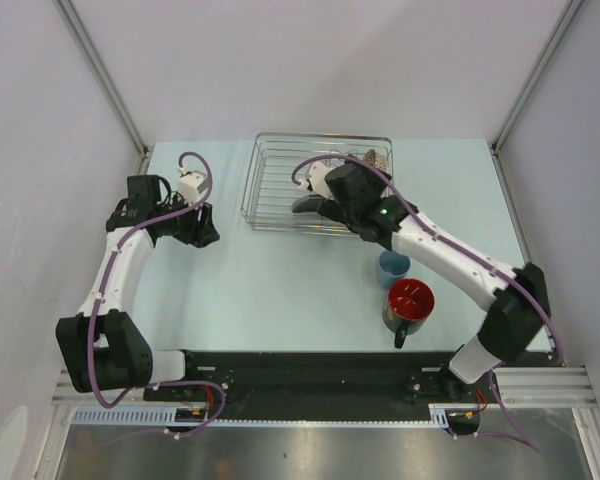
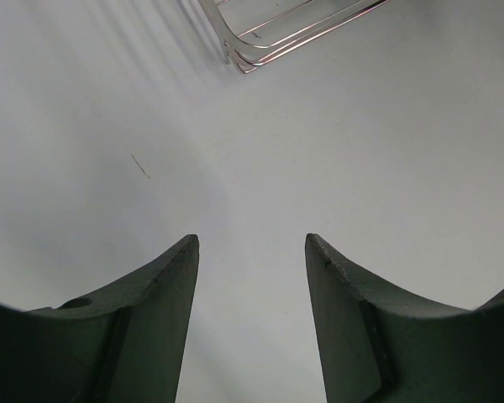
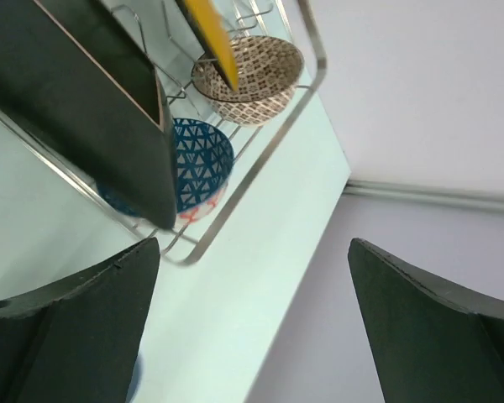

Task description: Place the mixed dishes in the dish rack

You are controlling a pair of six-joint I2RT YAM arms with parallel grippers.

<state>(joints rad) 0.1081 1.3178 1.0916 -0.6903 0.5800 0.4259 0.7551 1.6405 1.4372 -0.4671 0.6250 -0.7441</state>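
Note:
The silver wire dish rack (image 1: 280, 180) stands at the back middle of the table. The pinkish-beige patterned bowl (image 3: 252, 75) and the blue patterned bowl (image 3: 200, 159) lie in its right end. The dark square plate (image 3: 84, 92) and the yellow item stand on edge in the rack, beside the bowls. My right gripper (image 1: 315, 207) hovers over the rack's front, open and empty (image 3: 254, 243). The light-blue cup (image 1: 392, 267) and the dark mug with red inside (image 1: 408, 303) stand on the table in front of the rack. My left gripper (image 1: 208, 225) is open and empty (image 2: 251, 238), left of the rack.
The rack's near left corner (image 2: 269, 34) shows at the top of the left wrist view. The right arm's forearm (image 1: 450, 255) passes just behind the cup and the mug. White walls close in the table at the back and on both sides.

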